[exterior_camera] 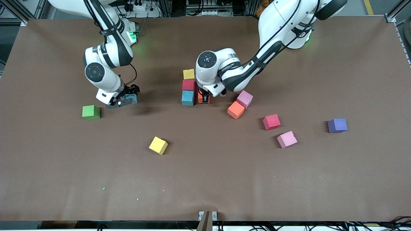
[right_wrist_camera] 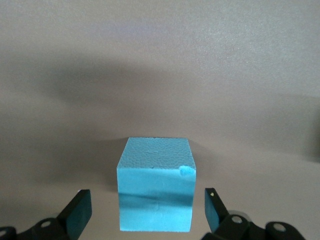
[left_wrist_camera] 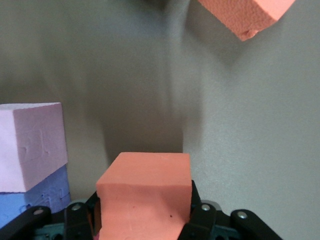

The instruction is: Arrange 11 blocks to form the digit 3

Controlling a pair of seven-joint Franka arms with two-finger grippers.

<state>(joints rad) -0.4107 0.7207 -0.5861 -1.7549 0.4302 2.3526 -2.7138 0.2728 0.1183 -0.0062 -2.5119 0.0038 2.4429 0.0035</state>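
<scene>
Brown-covered bench (exterior_camera: 205, 179); aluminium frame (exterior_camera: 24, 11) at its corners, cables (exterior_camera: 138, 6) and power strips along its top edge.

My left arm reaches from its base down to the middle of the table, wrist bent low. My left gripper (exterior_camera: 203, 96) points straight down, its black fingers (left_wrist_camera: 202, 216) clamped on the two sides of a small matte orange foam cube (left_wrist_camera: 145, 197). My right arm folds at the elbow and drops toward its own end of the table. My right gripper (exterior_camera: 123, 100) sits low, fingers (right_wrist_camera: 80, 212) spread wide and apart from a small light blue foam cube (right_wrist_camera: 156, 184) between them.
</scene>
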